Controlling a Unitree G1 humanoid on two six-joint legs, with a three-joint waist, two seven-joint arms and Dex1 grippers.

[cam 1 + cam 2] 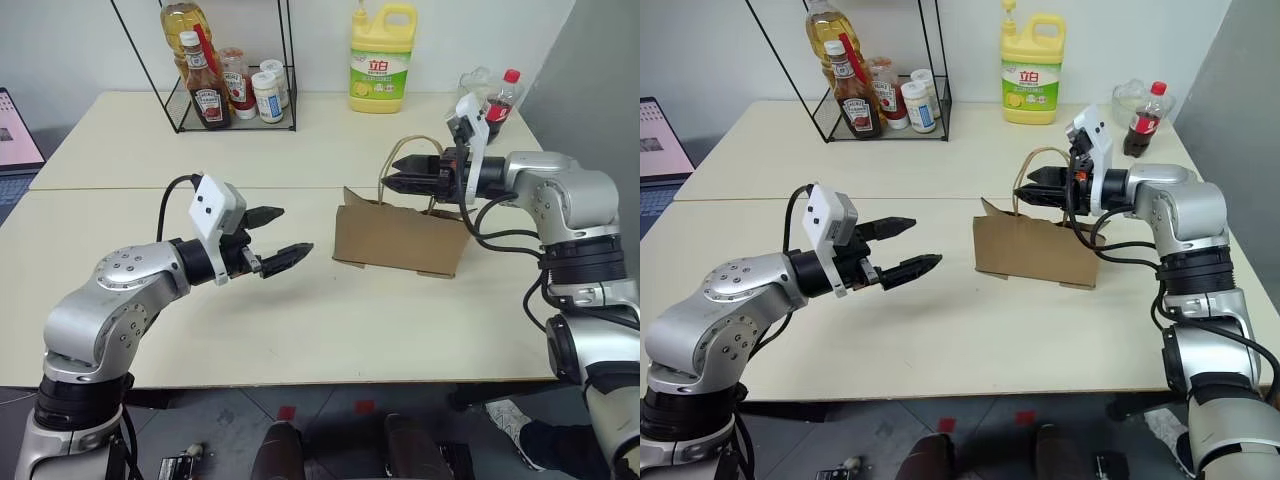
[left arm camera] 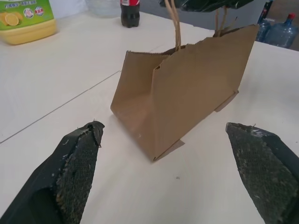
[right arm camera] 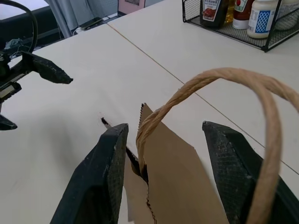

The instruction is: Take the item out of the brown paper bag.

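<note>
The brown paper bag (image 1: 398, 238) stands on the table right of centre, its mouth facing up and its torn rim showing in the left wrist view (image 2: 187, 88). The item is hidden from view. My right gripper (image 1: 392, 181) hovers over the bag's top, open, with a tan cord handle (image 3: 224, 77) looping between its two fingers (image 3: 103, 177). I cannot tell whether either finger touches the cord. My left gripper (image 1: 289, 232) is open and holds nothing. It points at the bag's left end from a short way off.
A wire rack (image 1: 232, 95) with sauce bottles and an oil bottle stands at the back left. A yellow detergent jug (image 1: 381, 57) and a cola bottle (image 1: 503, 100) stand at the back. A laptop (image 1: 15, 135) sits at the far left.
</note>
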